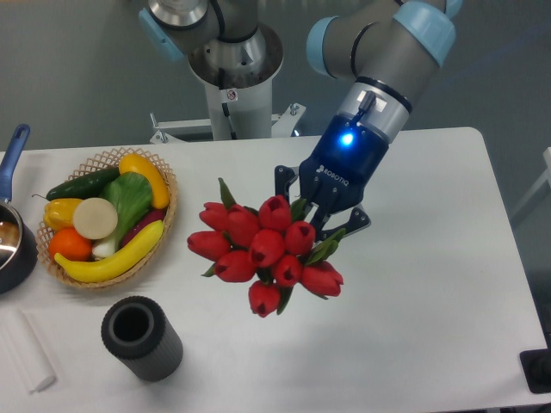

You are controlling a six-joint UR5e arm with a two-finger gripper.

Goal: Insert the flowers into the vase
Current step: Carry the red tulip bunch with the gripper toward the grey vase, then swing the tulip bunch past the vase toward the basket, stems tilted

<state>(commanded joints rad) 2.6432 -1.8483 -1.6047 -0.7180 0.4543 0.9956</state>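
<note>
The flowers (258, 249), a tight bunch of red tulip buds with green leaves, hang above the middle of the white table, buds pointing toward the front left. My gripper (317, 210) is shut on their stems, which are hidden behind the buds and fingers. The vase (140, 337), a short dark grey ribbed cylinder with a round black mouth, stands upright near the front left edge. It is apart from the flowers, to their lower left.
A wicker basket (164, 224) with green, yellow and orange vegetables sits at the left. A dark saucepan (15, 249) with a blue handle is at the far left edge. A white block (26, 348) lies at the front left corner. The arm's base (232, 69) stands behind the table.
</note>
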